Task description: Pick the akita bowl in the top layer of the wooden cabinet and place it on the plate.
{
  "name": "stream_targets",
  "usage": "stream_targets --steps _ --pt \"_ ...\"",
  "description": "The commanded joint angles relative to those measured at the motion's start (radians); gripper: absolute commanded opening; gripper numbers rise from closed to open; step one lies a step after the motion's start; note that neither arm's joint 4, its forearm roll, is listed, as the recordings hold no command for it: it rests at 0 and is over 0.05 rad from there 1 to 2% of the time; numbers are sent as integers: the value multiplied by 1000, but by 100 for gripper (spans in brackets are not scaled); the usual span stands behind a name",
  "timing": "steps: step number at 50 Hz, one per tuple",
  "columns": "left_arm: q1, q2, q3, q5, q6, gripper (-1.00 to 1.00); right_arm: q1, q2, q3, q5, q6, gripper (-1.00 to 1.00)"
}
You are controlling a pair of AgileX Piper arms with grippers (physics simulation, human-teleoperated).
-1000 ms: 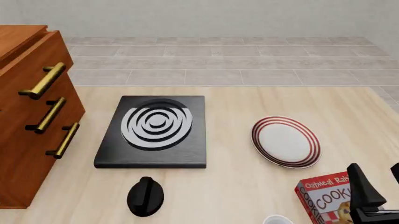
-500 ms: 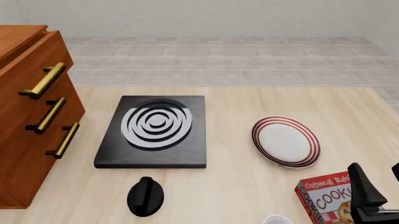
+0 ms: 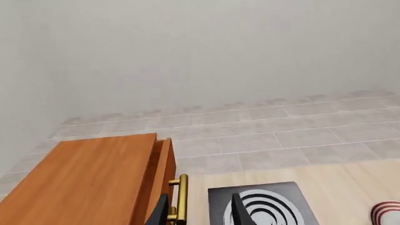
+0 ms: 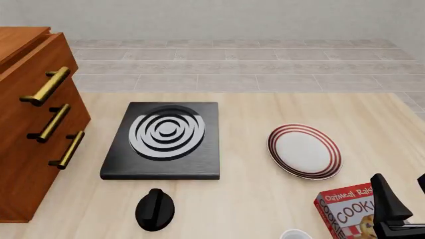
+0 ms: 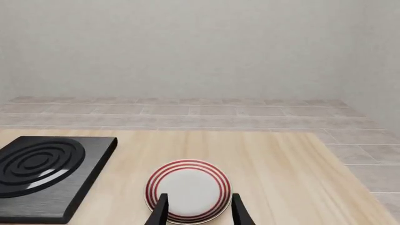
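Reddish-brown wooden cabinet (image 4: pixel 30 124) sits shut with the akita bowl hidden inside, so we're at the opening step: left gripper (image 3: pixel 198 213) and right gripper (image 5: pixel 196 210), both spread, the left needing the top layer (image 4: pixel 33 69) handle, the plate (image 4: pixel 304 151) waiting.

**Surfaces as I see them from the console**

The wooden cabinet (image 4: pixel 30 124) reads to me as reddish-brown wood with a smooth, faintly satin face; its handles (image 4: pixel 47 85) look like polished brass on black mounts. My table (image 4: pixel 265 107) is pale wood with a fine grain, matt. The black slab (image 4: pixel 162 141) has a glossy sheen. The plate (image 4: pixel 304 151) looks like smooth glazed ceramic. The cookie box (image 4: pixel 345 211) appears to be printed cardboard. The floor beyond is matt grey tile.
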Motion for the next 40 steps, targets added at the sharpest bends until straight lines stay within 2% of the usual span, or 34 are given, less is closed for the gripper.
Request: stream_targets --steps 1,6,10,14,24,26,28,29,37,40 --pt "3 94 -83 82 25 100 0 0 1 0 1 100" --pt "0 117 -118 121 42 100 0 0 0 1 1 100" --pt "33 143 -145 149 82 100 0 0 0 1 1 100" --pt "27 159 -166 175 62 100 1 0 0 2 1 100" --pt "56 191 -225 229 74 100 0 0 0 2 2 100" --pt "54 199 -231 239 49 100 0 0 -1 3 2 100" --pt "56 201 -232 241 51 100 0 0 -1 3 2 100" --pt "77 203 -237 248 75 100 0 0 0 3 4 100" --pt "107 221 -262 284 76 100 1 0 0 4 4 100" --pt "107 244 -270 309 48 100 2 0 1 5 4 100"
